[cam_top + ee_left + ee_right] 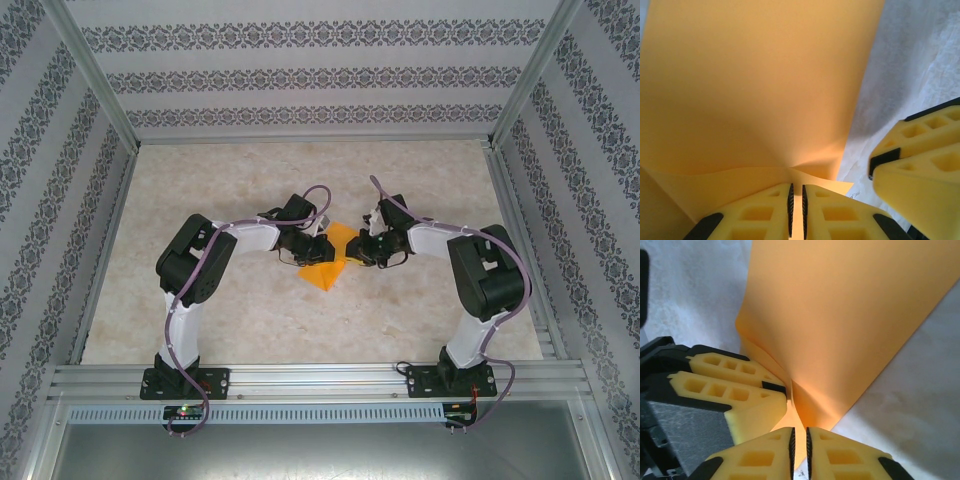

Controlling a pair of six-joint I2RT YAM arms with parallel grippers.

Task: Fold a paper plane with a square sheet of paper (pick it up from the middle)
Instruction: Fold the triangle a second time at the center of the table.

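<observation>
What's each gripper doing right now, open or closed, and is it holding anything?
Left gripper: closed on the edge of the orange sheet of paper.
Right gripper: partly open, holding nothing.

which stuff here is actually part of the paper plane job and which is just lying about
Part of the job:
- square sheet of paper
- left gripper, pinching the sheet
- right gripper, close to it but not pinching it

Just surroundings, nothing loose:
- table
- patterned walls
- metal frame along the near edge
</observation>
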